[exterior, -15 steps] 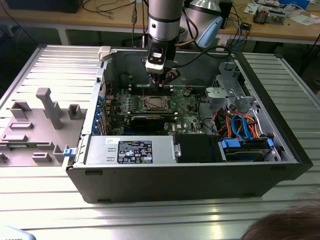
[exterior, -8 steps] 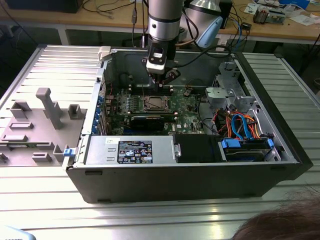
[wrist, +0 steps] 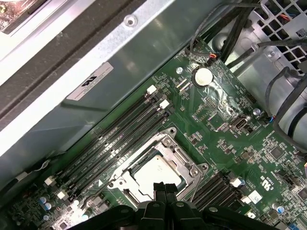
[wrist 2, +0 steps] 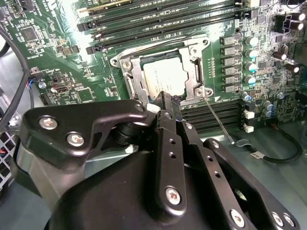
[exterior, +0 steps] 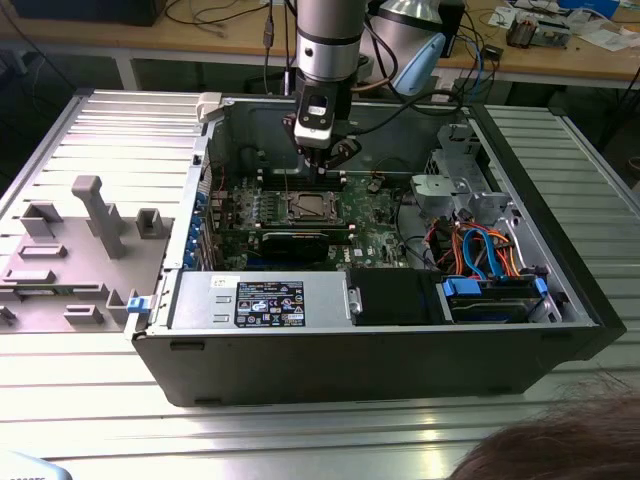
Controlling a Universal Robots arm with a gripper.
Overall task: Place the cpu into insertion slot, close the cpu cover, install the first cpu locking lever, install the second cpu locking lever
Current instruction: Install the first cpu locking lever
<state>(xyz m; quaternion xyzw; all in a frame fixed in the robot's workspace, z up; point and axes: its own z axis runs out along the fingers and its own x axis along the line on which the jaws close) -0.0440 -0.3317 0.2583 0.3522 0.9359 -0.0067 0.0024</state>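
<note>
I'm seeing the chip (wrist 2: 165,76) sitting in its socket (wrist 2: 193,47) on the green board (wrist 2: 48,43). The metal frame (wrist 2: 130,79) is lying flat around it, so I judge it seated and covered. The gripper (wrist 2: 166,98) is hovering over the chip's edge, fingers clenched together on nothing. The second wrist view is showing a thin lever (wrist 2: 218,120) sticking out loose. The exterior view is showing the arm reaching down into the open computer case (exterior: 350,350).

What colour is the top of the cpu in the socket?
Dull silver-grey, metal with printed lettering; the cpu shows best in the second wrist view.
</note>
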